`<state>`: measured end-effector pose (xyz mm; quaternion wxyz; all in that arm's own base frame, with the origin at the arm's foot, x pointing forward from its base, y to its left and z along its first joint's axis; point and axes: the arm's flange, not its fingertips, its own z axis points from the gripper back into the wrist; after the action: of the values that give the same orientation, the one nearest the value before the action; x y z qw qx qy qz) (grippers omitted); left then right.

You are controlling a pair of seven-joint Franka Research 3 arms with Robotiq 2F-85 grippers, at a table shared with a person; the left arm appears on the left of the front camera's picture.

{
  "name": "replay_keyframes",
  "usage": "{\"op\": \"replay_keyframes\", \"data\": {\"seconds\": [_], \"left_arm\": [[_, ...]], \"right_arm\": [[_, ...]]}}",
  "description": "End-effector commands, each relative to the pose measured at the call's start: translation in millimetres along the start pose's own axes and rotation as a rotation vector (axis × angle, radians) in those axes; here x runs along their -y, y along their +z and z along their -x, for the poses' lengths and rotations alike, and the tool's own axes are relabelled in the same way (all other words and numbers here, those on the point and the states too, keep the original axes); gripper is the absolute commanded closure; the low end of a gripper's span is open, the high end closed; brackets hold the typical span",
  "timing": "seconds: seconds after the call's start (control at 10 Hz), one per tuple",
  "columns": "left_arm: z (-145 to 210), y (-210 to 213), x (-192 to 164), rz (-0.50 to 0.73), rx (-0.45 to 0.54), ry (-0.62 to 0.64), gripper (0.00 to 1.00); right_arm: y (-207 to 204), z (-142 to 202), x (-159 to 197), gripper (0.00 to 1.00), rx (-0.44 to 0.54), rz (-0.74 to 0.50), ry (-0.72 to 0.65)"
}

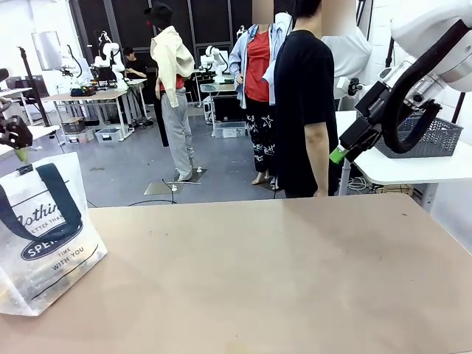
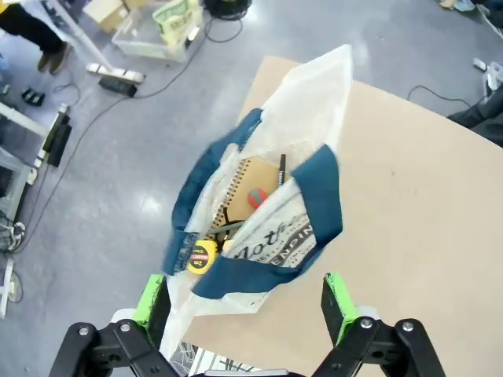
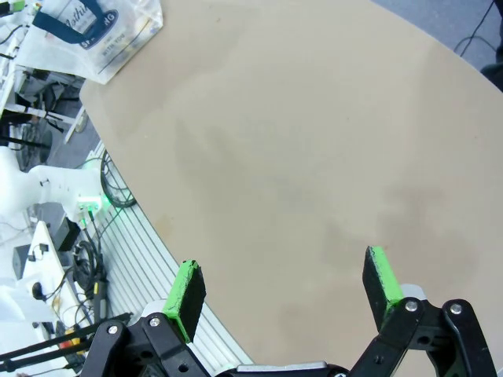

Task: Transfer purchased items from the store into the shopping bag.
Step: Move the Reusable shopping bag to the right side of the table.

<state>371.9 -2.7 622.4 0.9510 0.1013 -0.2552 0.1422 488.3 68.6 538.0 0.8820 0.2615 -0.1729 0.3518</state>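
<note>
Hovering directly above the translucent clear plastic shopping bag with navy strap handles (image 2: 267,212), which sits at the near left corner of the tan bench (image 1: 280,273), mouth up. Left fingers (image 2: 245,302) spread wide, holding nothing, straddling the near rim of the bag. Inside, a tan spiral-bound kraft notebook (image 2: 247,184) lying along the bag's length, a dark pen (image 2: 281,170) and a red bit (image 2: 257,198) on it, a yellow tape measure (image 2: 202,256) nearest the fingers. Floor drop just past the bag's left side. Right fingers (image 3: 287,287) also spread and empty, raised at the far right, well apart from the bag. Dark grey mesh basket (image 1: 424,139) on a white side table (image 1: 413,168) behind that arm. Wide bare bench between.
</note>
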Motion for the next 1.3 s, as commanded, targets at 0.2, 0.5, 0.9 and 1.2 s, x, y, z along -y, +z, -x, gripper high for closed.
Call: {"op": "replay_keyframes", "data": {"seconds": [0.2, 0.5, 0.9, 1.2], "left_arm": [[2.8, 21.1, 10.1, 0.058, -0.009, -0.066, 0.0], [6.6, 35.8, 40.4, 0.343, -0.026, -0.238, 0.0], [10.9, 3.4, 56.9, 0.693, -0.024, -0.449, 0.0], [9.9, -15.2, 67.1, 0.836, 0.104, -0.591, 0.0]], "right_arm": [[0.9, -4.0, 0.1, 0.0, -0.007, -0.007, -0.015], [0.9, -4.0, 0.1, 0.0, -0.007, -0.007, -0.015], [0.9, -4.0, 0.1, 0.0, -0.007, -0.007, -0.015], [0.9, -4.0, 0.1, 0.0, -0.007, -0.007, -0.015]]}}
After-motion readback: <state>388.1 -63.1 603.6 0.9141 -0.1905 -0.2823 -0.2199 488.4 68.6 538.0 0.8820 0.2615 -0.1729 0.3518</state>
